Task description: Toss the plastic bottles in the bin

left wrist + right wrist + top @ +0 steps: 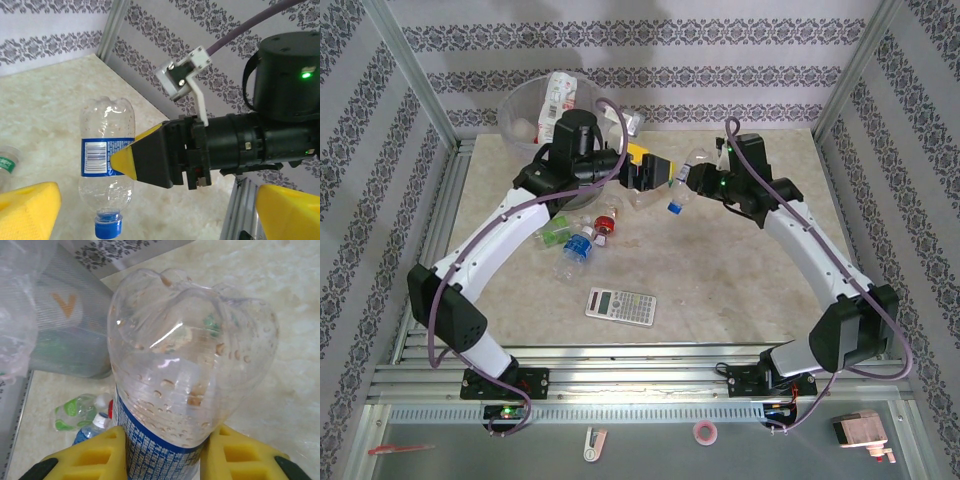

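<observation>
Reaching leftward, right gripper (165, 452) (bottle (190, 355) clasped)

The marbled table (740, 280) bears a cluster of plastic bottles (578, 245), a calculator (620, 305) and the bin (525, 110).

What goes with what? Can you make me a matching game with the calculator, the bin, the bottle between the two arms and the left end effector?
Things:
1. calculator
2. bin
3. bottle between the two arms
4. left end effector

States:
A. wide open
B. standing at the far left corner
C. squeezed by the right end effector
D. lying flat near the arm bases

Pairs: 1-D, 2-B, 3-C, 4-A
</observation>
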